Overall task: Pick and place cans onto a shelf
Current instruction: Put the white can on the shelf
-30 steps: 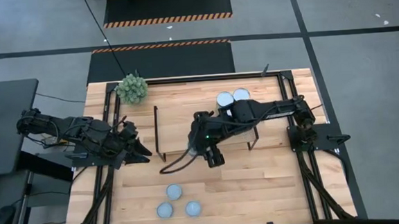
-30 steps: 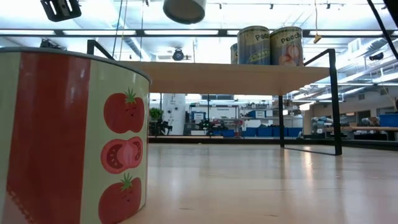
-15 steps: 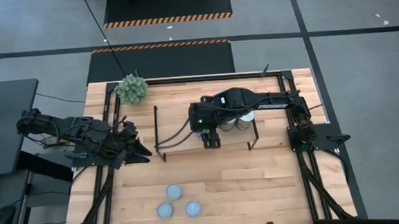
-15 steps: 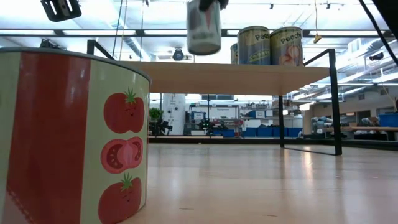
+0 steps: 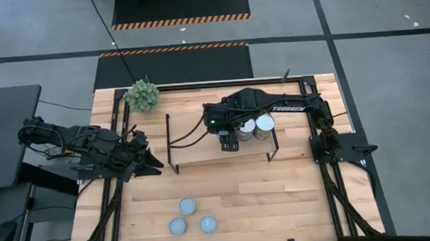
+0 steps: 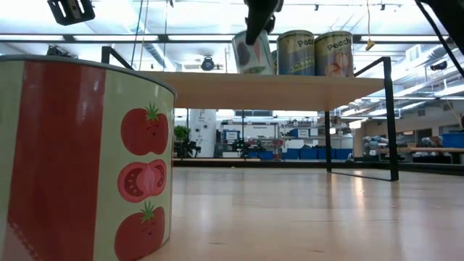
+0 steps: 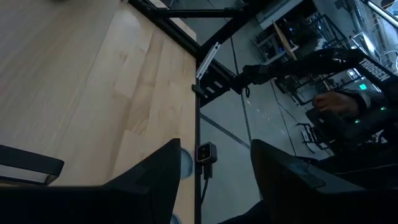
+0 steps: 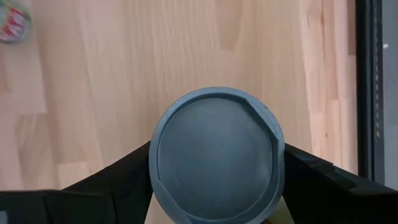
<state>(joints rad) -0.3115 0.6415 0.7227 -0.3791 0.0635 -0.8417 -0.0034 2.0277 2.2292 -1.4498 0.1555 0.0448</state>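
Observation:
The shelf (image 5: 202, 147) is a light-wood board on black end frames, and it also shows in the low view (image 6: 254, 90). Four cans (image 5: 255, 125) stand on it, some seen in the low view (image 6: 315, 52) as well. My right gripper (image 5: 229, 140) is shut on a blue-grey-topped can (image 8: 216, 165) right next to them, at the board's height (image 6: 252, 52). Three more blue-grey-topped cans (image 5: 189, 218) stand on the table near its front edge. My left gripper (image 5: 149, 162) waits open and empty at the table's left side. My right gripper pinches the can's round side wall just below the rim (image 8: 155, 177) between its two fingers (image 8: 124, 177), one on each side. The fingers come from above, pointing down. The can is slightly tilted; whether its bottom (image 6: 255, 70) touches the shelf board, I cannot tell.
A green ball-shaped plant (image 5: 142, 95) stands at the table's far left corner. A tomato-printed can (image 6: 80, 159) fills the left of the low view. The shelf's black end frames (image 5: 169, 142) stand at both ends. Bare board lies left of the held can.
My right gripper has carried the can from over the table in front of the shelf toward the far edge, over the board. It has come down until the can is beside the standing cans. The can now tilts slightly.

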